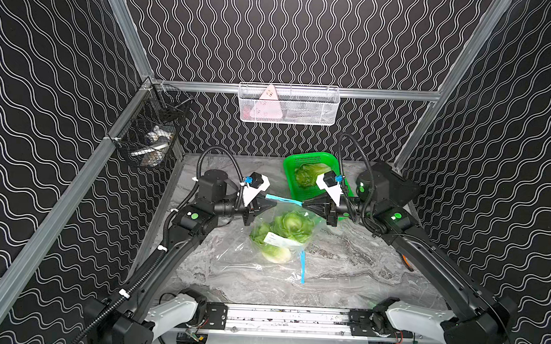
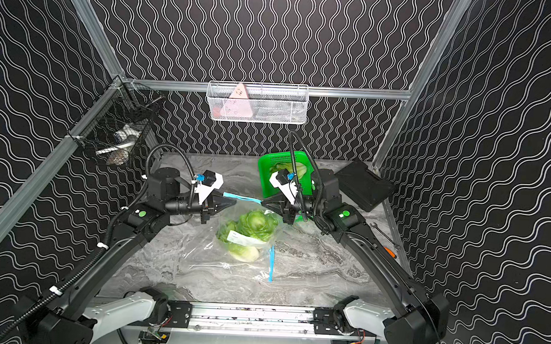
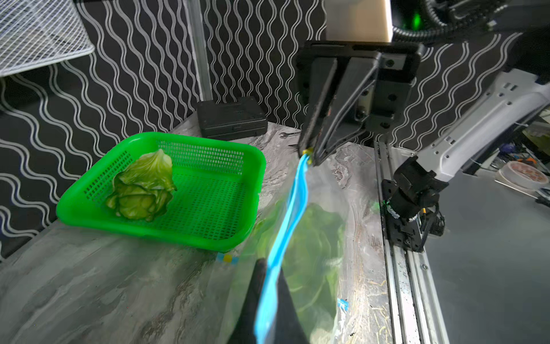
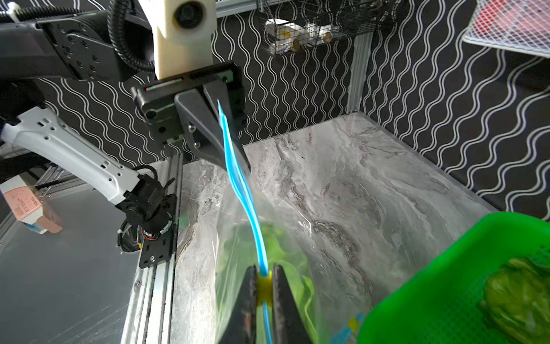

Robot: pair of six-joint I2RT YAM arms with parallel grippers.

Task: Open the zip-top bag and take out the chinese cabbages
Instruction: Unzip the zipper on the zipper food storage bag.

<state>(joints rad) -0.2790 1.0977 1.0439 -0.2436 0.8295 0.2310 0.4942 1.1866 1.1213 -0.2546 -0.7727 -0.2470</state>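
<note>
The clear zip-top bag [image 1: 247, 267] lies mid-table with its blue zip strip [image 1: 285, 199] lifted and stretched between both grippers. Two chinese cabbages [image 1: 292, 224] [image 1: 275, 254] show through the film, under a white label. My left gripper [image 1: 274, 204] [image 3: 268, 263] is shut on one end of the blue strip. My right gripper [image 1: 304, 204] [image 4: 264, 268] is shut on the yellow slider [image 4: 264, 287] at the other end. The strip between them looks closed. A third cabbage [image 3: 143, 187] lies in the green mesh basket [image 1: 300, 158] behind the right gripper.
A black case [image 2: 363, 186] and a wrench [image 2: 380, 231] lie at the back right of the marble table. A white wire basket [image 1: 288, 104] hangs on the back wall and a black one [image 1: 151, 135] on the left wall. The arms' rail [image 1: 287, 318] runs along the front edge.
</note>
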